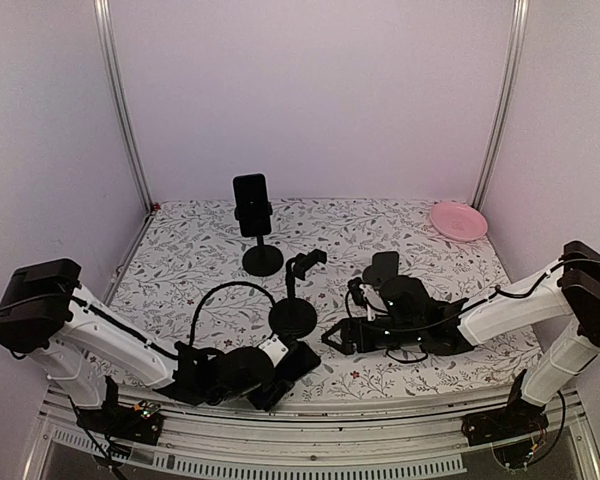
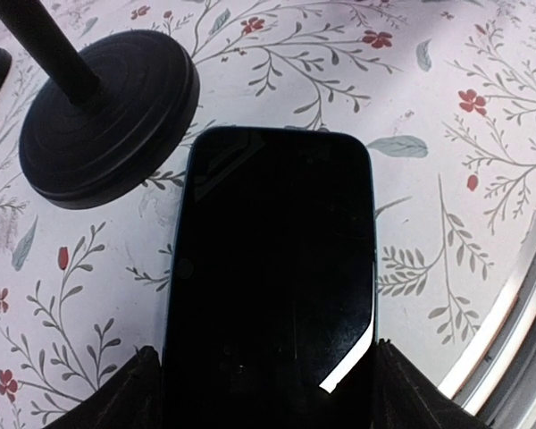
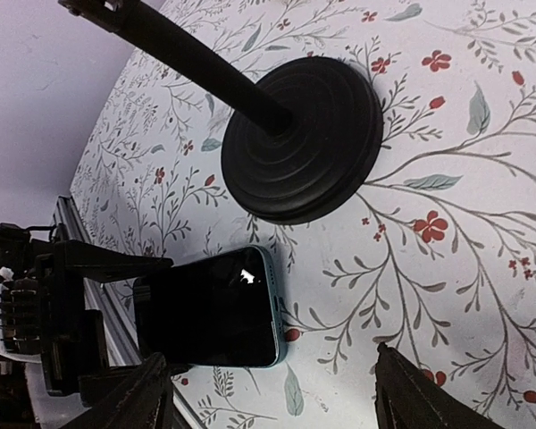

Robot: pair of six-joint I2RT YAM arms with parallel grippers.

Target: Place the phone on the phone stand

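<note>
From above, we see the black glass-fronted phone [image 1: 300,360] lying flat on the flower-printed counter [image 1: 180,260] near its front edge. It is just in front of the round base of the empty black phone stand [image 1: 293,318], whose clamp head stands bare. We judge this is the stand meant for it, since the far black stand [image 1: 262,258] already carries a second black phone [image 1: 250,195]. A pink plate [image 1: 458,220] sits well apart in the back right corner, out of the work. The white left arm [image 1: 110,335] reaches in low to the phone, and the white right arm [image 1: 510,310] ends just right of the stand's base. In the left wrist view the phone fills the middle, screen up. Its near end is set between the left fingers [image 2: 129,398], which press on its two long edges (a pinch across the width, which we take as the surest way to raise a thin slab off a flat surface). The stand's base sits just beyond its far left corner. In the right wrist view the right fingers [image 3: 411,393] are spread wide with only bare counter between them, looking down on base and phone together. We judge that arm is placed close to take hold of the phone's free end once it comes up. The lift is not yet done.
</note>
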